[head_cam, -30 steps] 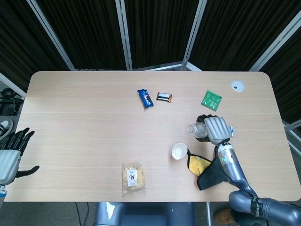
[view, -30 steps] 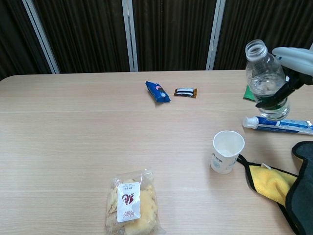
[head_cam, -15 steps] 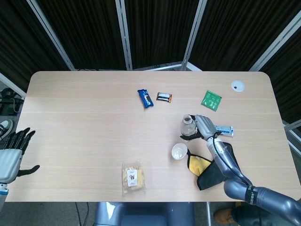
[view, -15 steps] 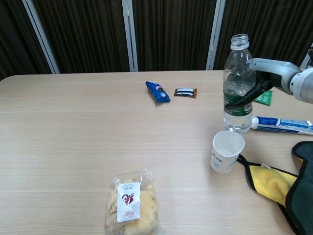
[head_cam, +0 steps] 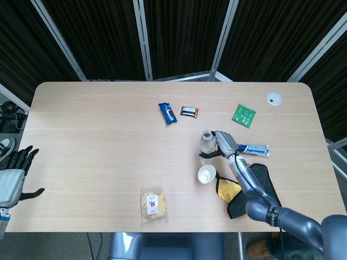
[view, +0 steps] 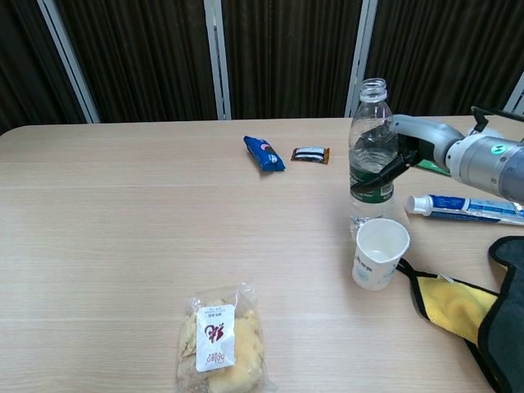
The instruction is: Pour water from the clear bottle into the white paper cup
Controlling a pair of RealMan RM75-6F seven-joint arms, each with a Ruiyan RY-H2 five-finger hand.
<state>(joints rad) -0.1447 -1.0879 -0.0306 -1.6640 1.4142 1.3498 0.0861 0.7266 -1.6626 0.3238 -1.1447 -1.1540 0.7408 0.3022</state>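
- Snack bag (view: pixel 219 342) nearest the robot, flat on the table (view: pixel 106 246), left of centre in the chest view.
- Black and yellow cloth (view: pixel 467 315) at the near right, its yellow part just beside the cup.
- Left hand (head_cam: pixel 12 179) off the table's near left edge, seen only in the head view, fingers spread apart and holding nothing.
- Cup (view: pixel 380 254) upright and open-mouthed, right of centre; whether it holds any water cannot be told.
- Bottle (view: pixel 371 160) upright, cap off, just behind the cup and slightly left of it; its base is hidden by the cup, so whether it touches the table cannot be told.
- Right hand (view: pixel 412 147) reaches in from the right and grips the bottle around its middle, at the green label, fingers wrapped on the body.
- Toothpaste tube (view: pixel 467 208) lies flat to the right of the bottle.
- Blue packet (view: pixel 264 153) and dark bar (view: pixel 310 154) lie side by side further back.
- Green sachet (head_cam: pixel 244 115) behind the hand.
- White disc (head_cam: pixel 274 98) near the far right corner.
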